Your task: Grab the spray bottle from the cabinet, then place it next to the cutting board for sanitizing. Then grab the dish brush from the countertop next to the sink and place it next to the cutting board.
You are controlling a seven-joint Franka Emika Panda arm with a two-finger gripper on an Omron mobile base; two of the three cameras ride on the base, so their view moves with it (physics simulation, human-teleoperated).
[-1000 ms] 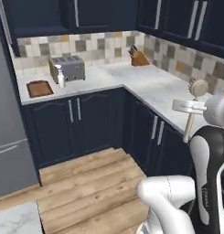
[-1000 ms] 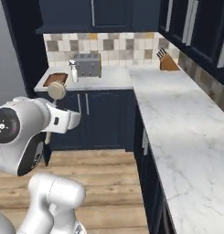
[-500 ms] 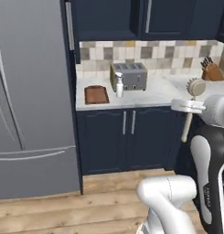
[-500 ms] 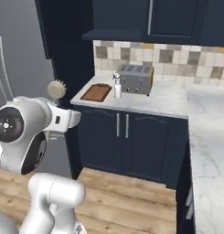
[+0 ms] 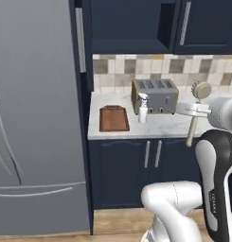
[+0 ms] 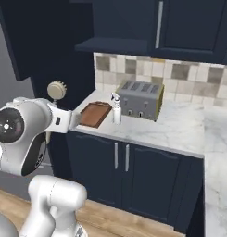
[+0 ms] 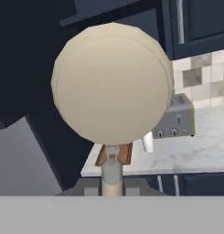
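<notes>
Now squared up to cutting board (image 5: 113, 118) and spray bottle (image 5: 143, 109) after base swing; gripper (image 5: 195, 110) clamped on dish brush (image 5: 197, 106).

I'm in a home kitchen: tall grey steel fridge (image 5: 34, 118), silver four-slot toaster (image 5: 155, 96), white veined marble countertop (image 6: 179, 127), dark navy cabinets (image 6: 184, 25).

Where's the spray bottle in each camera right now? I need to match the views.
Left base view: spray bottle at centre, between cutting board and toaster.
Right base view: centre, right of the board.
Hand view: its white base shows below the dish brush head.
Shared landmark: the toaster.
</notes>
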